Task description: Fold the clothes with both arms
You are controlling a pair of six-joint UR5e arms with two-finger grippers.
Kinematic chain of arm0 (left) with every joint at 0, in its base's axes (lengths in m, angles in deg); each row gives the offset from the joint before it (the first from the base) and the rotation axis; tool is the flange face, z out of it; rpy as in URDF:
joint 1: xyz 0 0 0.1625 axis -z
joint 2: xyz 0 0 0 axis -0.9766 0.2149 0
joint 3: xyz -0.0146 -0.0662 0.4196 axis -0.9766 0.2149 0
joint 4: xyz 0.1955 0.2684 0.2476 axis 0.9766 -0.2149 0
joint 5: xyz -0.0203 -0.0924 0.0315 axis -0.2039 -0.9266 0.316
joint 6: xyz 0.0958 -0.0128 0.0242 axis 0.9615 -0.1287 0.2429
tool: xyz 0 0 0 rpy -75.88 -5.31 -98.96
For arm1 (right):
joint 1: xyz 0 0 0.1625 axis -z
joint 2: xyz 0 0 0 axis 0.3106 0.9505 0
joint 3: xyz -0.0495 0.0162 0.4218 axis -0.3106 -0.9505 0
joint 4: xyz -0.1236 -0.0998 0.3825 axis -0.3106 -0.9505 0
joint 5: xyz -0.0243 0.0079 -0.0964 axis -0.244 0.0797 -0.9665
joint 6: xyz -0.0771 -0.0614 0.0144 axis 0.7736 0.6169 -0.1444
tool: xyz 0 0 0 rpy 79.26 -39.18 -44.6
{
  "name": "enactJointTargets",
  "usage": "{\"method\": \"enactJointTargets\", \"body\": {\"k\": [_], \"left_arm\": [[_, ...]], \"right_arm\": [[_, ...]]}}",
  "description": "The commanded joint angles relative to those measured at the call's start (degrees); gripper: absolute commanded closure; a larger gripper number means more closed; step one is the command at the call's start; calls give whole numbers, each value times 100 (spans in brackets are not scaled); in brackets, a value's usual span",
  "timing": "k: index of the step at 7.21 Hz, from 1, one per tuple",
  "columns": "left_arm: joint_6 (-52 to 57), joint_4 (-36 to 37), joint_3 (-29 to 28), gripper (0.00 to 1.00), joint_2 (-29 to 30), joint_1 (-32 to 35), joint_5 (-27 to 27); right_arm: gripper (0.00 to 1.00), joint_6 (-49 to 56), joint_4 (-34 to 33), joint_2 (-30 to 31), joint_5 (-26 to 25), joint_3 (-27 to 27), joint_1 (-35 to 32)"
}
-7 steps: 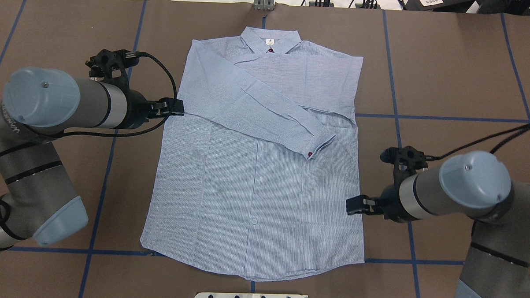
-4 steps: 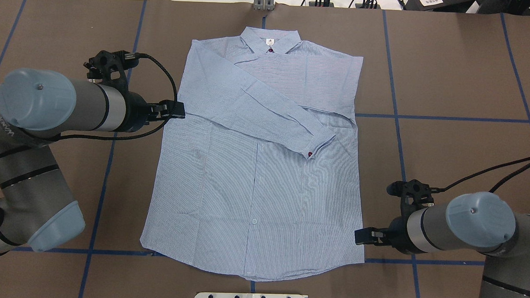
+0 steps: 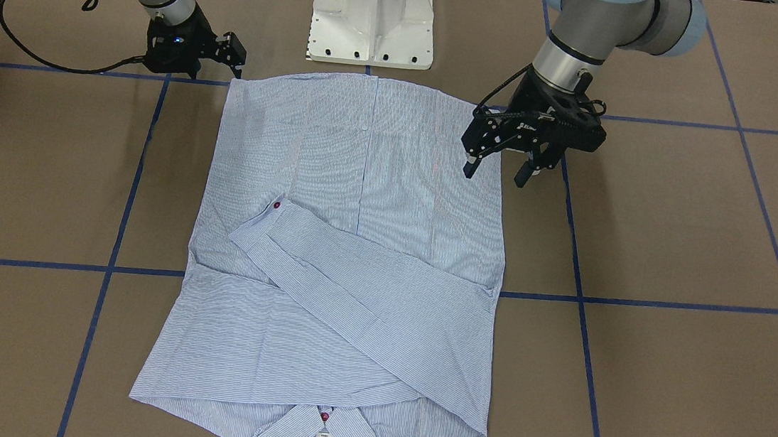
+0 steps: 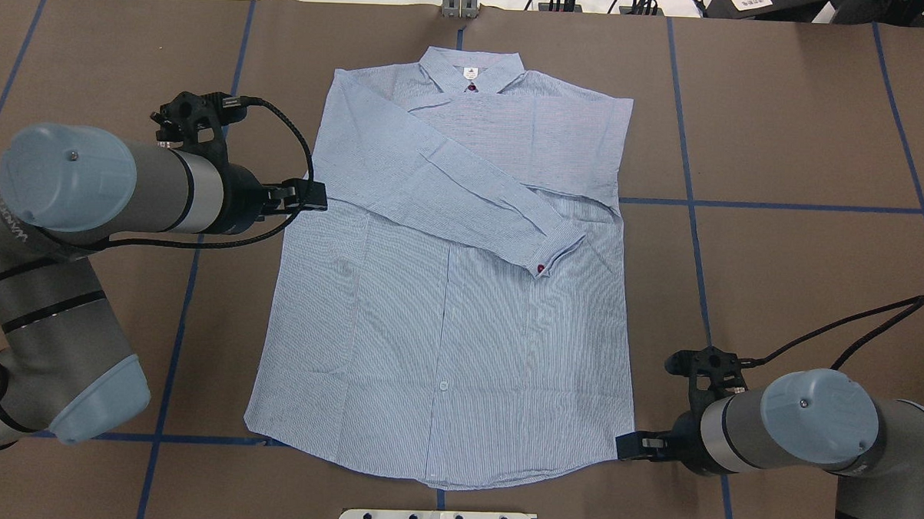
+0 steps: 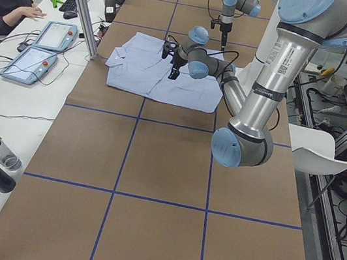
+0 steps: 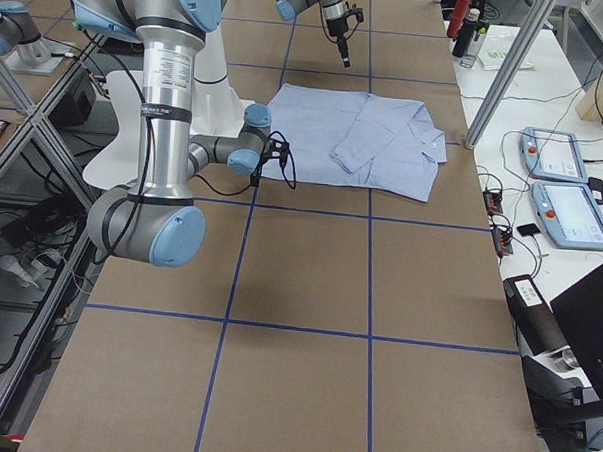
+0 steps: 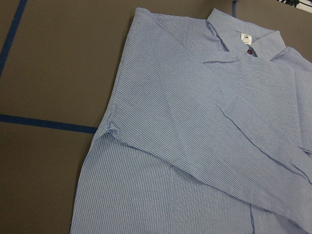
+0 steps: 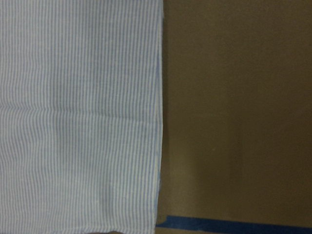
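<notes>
Spread flat on a brown paper-covered table (image 4: 804, 133) crossed by blue tape lines (image 4: 779, 205): a light blue-and-white pinstriped long-sleeved button-up shirt (image 4: 444, 328), front up, pointed collar (image 4: 438, 63) at the edge far from the robot, small white neck label (image 4: 471, 71) showing inside it, curved hem nearest the white pedestal base (image 3: 374, 14). Folded slantwise across the chest from the shoulder on the robot's left: one sleeve, ending in a cuff (image 4: 558, 251) with a dark red button, right of the placket. Above the shirt's left side edge, below the armpit: the black two-finger left gripper (image 3: 494, 179) on its silver-grey tubular left arm (image 4: 111, 178), pointing down, jaws spread wide, one finger over the cloth and the other over bare table, nothing held between them. At the hem's corner on the robot's right, low and just beside the cloth: the black right gripper (image 4: 626, 446) on the right arm (image 4: 794, 421), jaws wide open, with nothing gripped; touching the fabric or not, impossible to tell.
</notes>
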Motion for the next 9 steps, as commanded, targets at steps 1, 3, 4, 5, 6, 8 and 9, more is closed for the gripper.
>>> {"method": "enactJointTargets", "body": {"k": [1, 3, 4, 5, 6, 8, 9], "left_arm": [[-4, 0, -1, 5, -4, 0, 0], [-4, 0, 8, 5, -4, 8, 0], [-4, 0, 8, 5, -4, 9, 0], [-4, 0, 8, 5, -31, 9, 0], [-4, 0, -1, 5, -40, 0, 0], [5, 0, -10, 5, -57, 0, 0], [5, 0, -10, 5, -57, 0, 0]], "right_arm": [[4, -3, -2, -161, -2, -140, 133], [4, -3, -2, -206, -2, -220, 151], [12, -3, -2, -215, -2, -211, 151], [24, -3, -2, -215, -2, -211, 151], [39, -3, -2, -215, 7, -185, 143], [56, -3, -2, -215, 16, -149, 134], [57, -3, -2, -206, 16, -158, 134]]}}
